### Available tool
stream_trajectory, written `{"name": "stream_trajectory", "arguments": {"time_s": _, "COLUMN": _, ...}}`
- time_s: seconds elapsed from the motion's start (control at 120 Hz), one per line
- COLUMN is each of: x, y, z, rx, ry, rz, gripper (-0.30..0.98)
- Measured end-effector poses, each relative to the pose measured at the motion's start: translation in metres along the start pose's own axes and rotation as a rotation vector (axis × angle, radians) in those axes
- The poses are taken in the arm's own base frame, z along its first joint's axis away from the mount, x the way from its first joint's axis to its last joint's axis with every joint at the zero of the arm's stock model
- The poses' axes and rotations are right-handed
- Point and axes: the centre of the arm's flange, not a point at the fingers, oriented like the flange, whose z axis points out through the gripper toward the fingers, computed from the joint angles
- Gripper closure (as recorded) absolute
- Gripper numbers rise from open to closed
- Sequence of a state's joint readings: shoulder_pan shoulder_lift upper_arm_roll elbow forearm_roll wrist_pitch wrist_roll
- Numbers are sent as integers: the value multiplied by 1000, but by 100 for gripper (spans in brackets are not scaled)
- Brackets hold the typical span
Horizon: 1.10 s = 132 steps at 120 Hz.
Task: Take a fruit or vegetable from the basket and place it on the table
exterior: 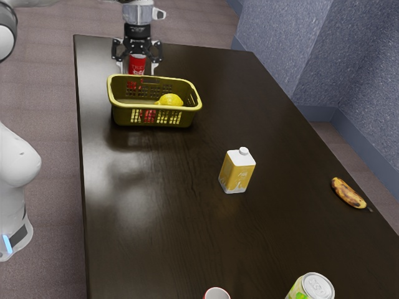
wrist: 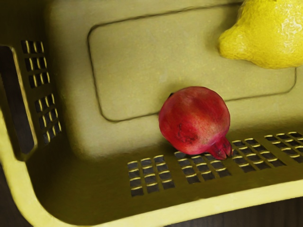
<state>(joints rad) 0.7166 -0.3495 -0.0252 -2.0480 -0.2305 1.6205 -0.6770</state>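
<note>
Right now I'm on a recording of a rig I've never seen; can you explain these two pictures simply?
This is a simulated robot arm with a two-fingered hand. The exterior view is taken from the arm's side; the wrist view comes from a camera on the hand, looking down into the yellow-green basket.

In the basket lie a pomegranate and a lemon. Elsewhere on the dark table are a yellow-and-white carton, a banana and a green can. A red can shows beyond the basket.

The hand's fingers stand apart, and it holds nothing.
</note>
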Motion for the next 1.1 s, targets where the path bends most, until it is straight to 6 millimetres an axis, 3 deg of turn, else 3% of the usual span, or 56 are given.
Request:
{"name": "stream_trajectory", "arguments": {"time_s": 0.15, "x": 3, "y": 4, "z": 14, "rx": 107, "ry": 53, "rz": -15, "gripper": 0}}
{"name": "stream_trajectory", "arguments": {"time_s": 0.3, "x": 7, "y": -1, "z": 16, "rx": 161, "ry": 80, "rz": -56, "gripper": 0}}
{"name": "stream_trajectory", "arguments": {"time_s": 0.567, "x": 27, "y": 0, "z": 33, "rx": 225, "ry": 76, "rz": -119, "gripper": 0}}
{"name": "stream_trajectory", "arguments": {"time_s": 0.917, "x": 49, "y": 21, "z": 59, "rx": 240, "ry": 75, "rz": -149, "gripper": 0}}
{"name": "stream_trajectory", "arguments": {"time_s": 1.0, "x": 50, "y": 26, "z": 61, "rx": 231, "ry": 84, "rz": -147, "gripper": 0}}
{"name": "stream_trajectory", "arguments": {"time_s": 1.1, "x": 37, "y": 47, "z": 67, "rx": 224, "ry": 95, "rz": -105, "gripper": 0}}
